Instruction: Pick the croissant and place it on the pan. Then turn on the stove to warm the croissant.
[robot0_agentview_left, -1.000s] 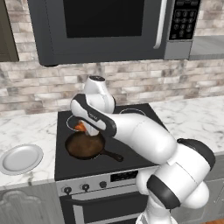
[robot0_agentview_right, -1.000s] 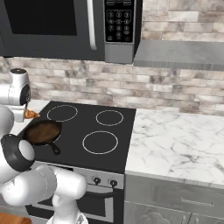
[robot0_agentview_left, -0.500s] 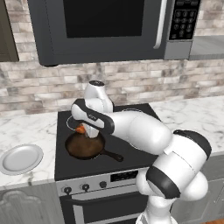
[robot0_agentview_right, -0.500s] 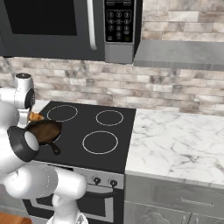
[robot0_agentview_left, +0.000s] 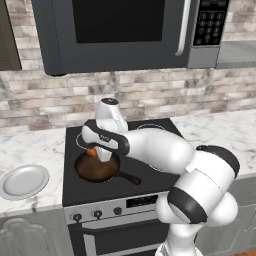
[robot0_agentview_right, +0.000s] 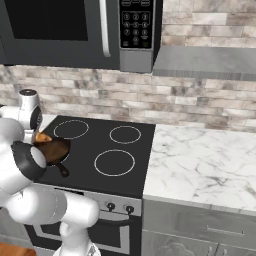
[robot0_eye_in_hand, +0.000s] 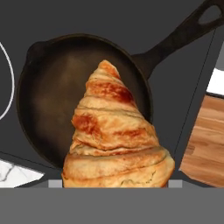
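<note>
The golden ridged croissant (robot0_eye_in_hand: 111, 135) fills the hand view's lower middle and hides the fingertips that grip it. Below it lies the dark cast-iron pan (robot0_eye_in_hand: 52, 100), handle (robot0_eye_in_hand: 183, 35) pointing away to the upper right. In the left base view my gripper (robot0_agentview_left: 100, 152) points down, shut on the croissant (robot0_agentview_left: 91, 150), just above the far left part of the pan (robot0_agentview_left: 97, 170). The pan sits on the front-left burner of the black stove (robot0_agentview_left: 75, 190). From the right, the croissant (robot0_agentview_right: 42, 137) hangs over the pan (robot0_agentview_right: 55, 151) on the stove (robot0_agentview_right: 115, 150).
Small dark knobs (robot0_agentview_left: 76, 217) line the silver front panel below the cooktop. A pale grey plate (robot0_agentview_left: 22, 181) rests on the marble counter to the left. A dark microwave (robot0_agentview_left: 115, 30) hangs above. Marble counter (robot0_agentview_right: 200, 160) stretches to the right of the stove.
The gripper has come down a little with the croissant, closer to the pan. The pan has not moved.
</note>
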